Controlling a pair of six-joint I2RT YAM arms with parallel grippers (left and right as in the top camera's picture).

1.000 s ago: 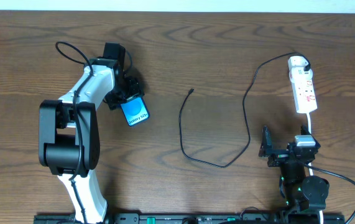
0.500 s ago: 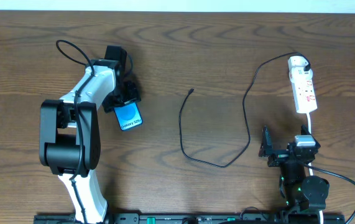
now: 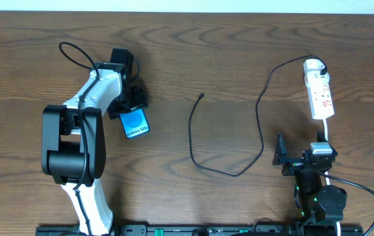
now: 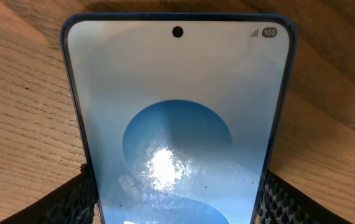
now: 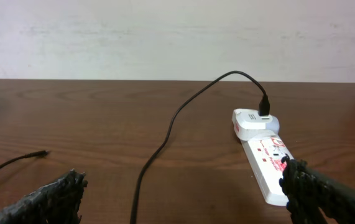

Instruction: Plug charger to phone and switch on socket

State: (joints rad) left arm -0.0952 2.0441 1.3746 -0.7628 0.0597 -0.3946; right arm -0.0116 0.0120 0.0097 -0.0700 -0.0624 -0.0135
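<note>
My left gripper [image 3: 129,105] is shut on the phone [image 3: 136,123], which has a blue screen and dark text and lies left of the table's centre. In the left wrist view the phone [image 4: 177,93] fills the frame, with the jaws [image 4: 177,193] on both its sides. The charger cable [image 3: 260,141] loops across the middle, and its plug tip [image 3: 202,97] lies loose on the wood. Its white adapter [image 3: 313,64] sits in the socket strip [image 3: 320,95] at the far right. My right gripper [image 3: 281,157] is open and empty below the strip. The right wrist view shows the cable [image 5: 165,140], the adapter [image 5: 250,120] and the strip [image 5: 267,168].
The strip's white cord [image 3: 327,134] runs down past the right arm's base. A black wire [image 3: 75,54] loops from the left arm at the far left. A pale wall [image 5: 165,37] stands behind the table.
The left gripper has turned the phone and shifted it slightly left and toward the front edge. Most of this happened before the last half second. The right arm has not moved.
</note>
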